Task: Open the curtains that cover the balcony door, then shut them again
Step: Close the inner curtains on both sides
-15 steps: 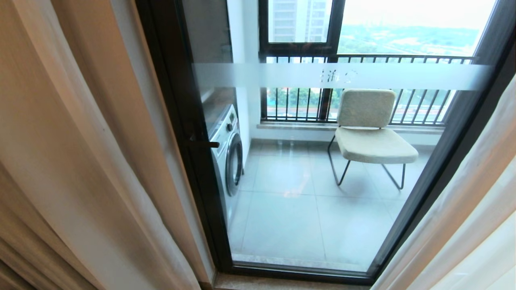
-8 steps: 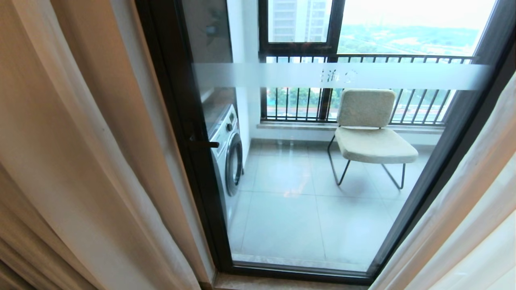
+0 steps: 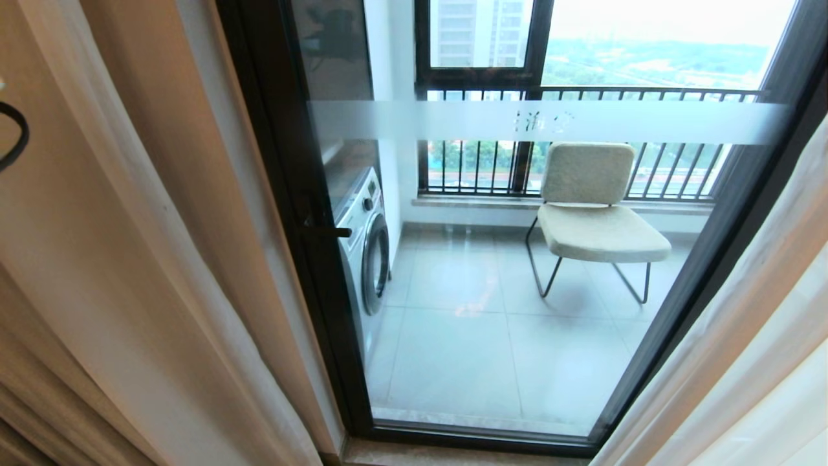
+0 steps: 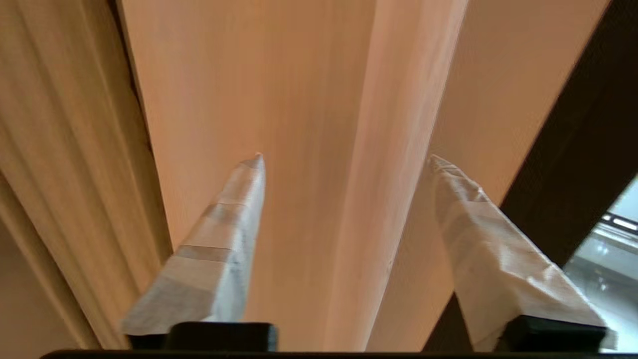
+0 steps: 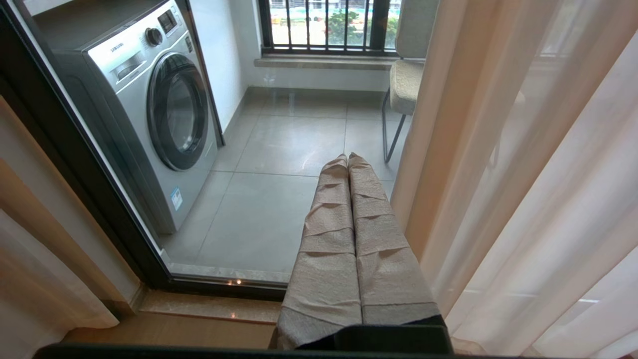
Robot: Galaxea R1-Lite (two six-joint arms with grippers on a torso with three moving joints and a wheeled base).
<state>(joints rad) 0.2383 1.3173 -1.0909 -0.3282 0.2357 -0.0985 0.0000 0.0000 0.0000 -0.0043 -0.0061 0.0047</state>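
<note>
The curtains are drawn apart: beige drapes with a sheer white panel hang at the left (image 3: 97, 259), and sheer panels hang at the right (image 3: 744, 336). Between them stands the balcony door (image 3: 517, 310), clear glass in a dark frame with a frosted band. My left gripper (image 4: 344, 157) is open and raised against the left beige curtain (image 4: 299, 99), with a vertical fold in line with the gap between its taped fingers (image 4: 234, 234). Nothing is pinched. In the head view only a black cable loop (image 3: 13, 136) of that arm shows. My right gripper (image 5: 348, 157) is shut, empty and low, beside the right sheer curtain (image 5: 523, 174).
Behind the glass are a washing machine (image 3: 365, 246) at the left and a cushioned chair (image 3: 595, 220) in front of a barred window (image 3: 582, 97). A dark door handle (image 3: 330, 231) sticks out from the left frame. A stone threshold (image 5: 214, 306) runs along the door's foot.
A black cable loop of the left arm has come into the head view at its left edge. Curtains and door look the same.
</note>
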